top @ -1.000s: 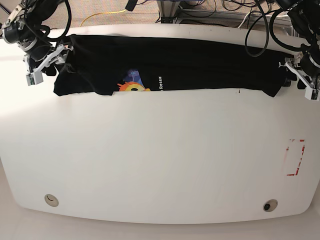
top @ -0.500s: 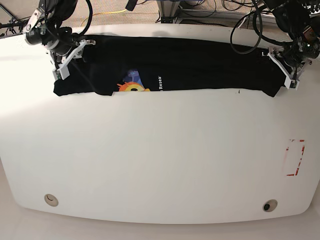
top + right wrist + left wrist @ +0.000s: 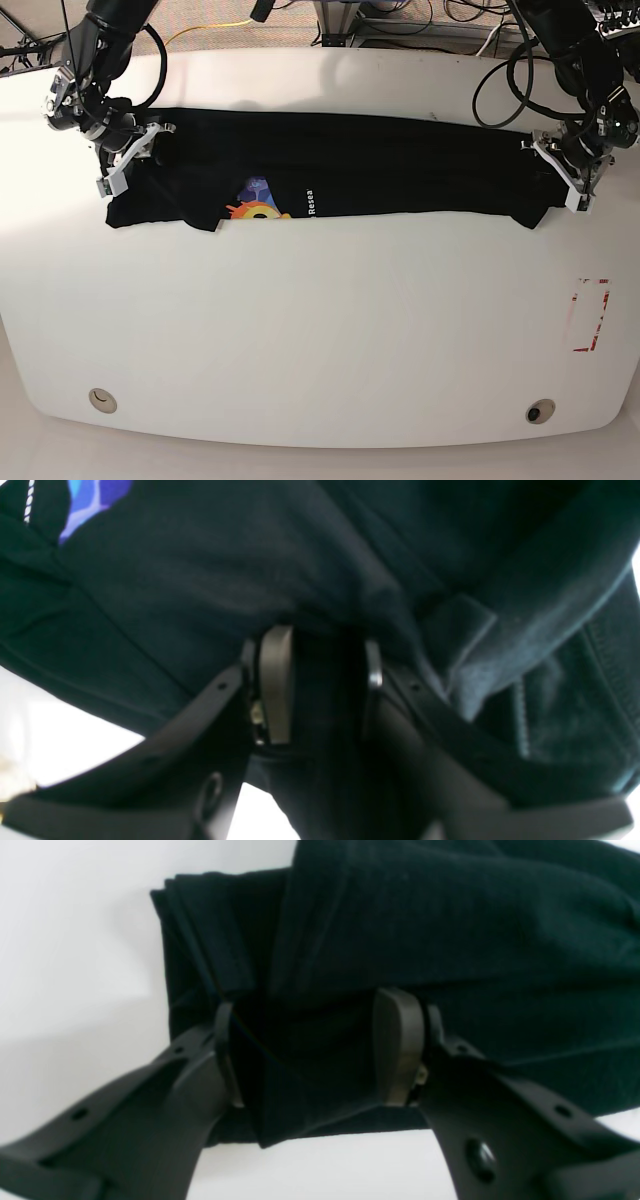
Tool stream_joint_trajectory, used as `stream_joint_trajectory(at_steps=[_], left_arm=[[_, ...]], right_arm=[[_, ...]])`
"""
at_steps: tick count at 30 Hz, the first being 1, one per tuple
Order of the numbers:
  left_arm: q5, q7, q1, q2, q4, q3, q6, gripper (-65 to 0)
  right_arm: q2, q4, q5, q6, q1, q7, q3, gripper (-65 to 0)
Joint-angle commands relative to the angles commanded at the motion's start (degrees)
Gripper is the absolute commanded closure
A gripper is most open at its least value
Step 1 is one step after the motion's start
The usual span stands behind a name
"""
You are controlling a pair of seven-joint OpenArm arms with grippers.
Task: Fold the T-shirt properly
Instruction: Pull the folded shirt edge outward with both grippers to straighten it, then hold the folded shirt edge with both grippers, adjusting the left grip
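— While we look down from the base view, what do we have, biggest thing first?

— We have the white bench (image 3: 320, 330), and across its far half the T-shirt (image 3: 380, 160) lies folded into a long black band running left to right. Its round orange, yellow and blue print (image 3: 255, 203) and small white lettering (image 3: 312, 198) show along the near edge, left of the middle.

— And our arms?

— We see one at each end of the band. Our right hand (image 3: 128, 160) sits at the scene's left end, our left hand (image 3: 572, 170) at the right end.

— Are they holding?

— From the right wrist camera, our right hand's fingers (image 3: 275, 685) stand close together with dark cloth between them, so we read it as pinching the T-shirt. From the left wrist camera, our left hand's fingers (image 3: 397, 1045) stand wider, with a thick bunch of folded cloth filling the gap and touching both, so it is gripping too.

— Anything smaller?

— We see a red-marked rectangle (image 3: 590, 315) near the bench's right edge, and two round holes (image 3: 103, 400) along the near edge.
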Motion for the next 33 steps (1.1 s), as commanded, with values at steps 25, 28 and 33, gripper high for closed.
stream_joint_trajectory(at_steps=[25,28,33], left_arm=[[-10.99,6.33,0.18,-0.18,3.43,-6.77,0.0,-42.9],[-10.9,3.52,0.53,-0.26,1.23,-6.77,0.0,-42.9],[-10.99,2.46,0.97,-2.11,-2.55,-6.68,0.0,-42.9]], right_arm=[[-0.35,0.09,0.18,0.0,1.49,0.0,-2.99,-17.1],[-0.35,0.09,0.09,0.0,1.58,0.09,-2.99,-17.1],[-0.18,0.09,0.35,0.0,1.49,0.09,-2.9,-17.1]])
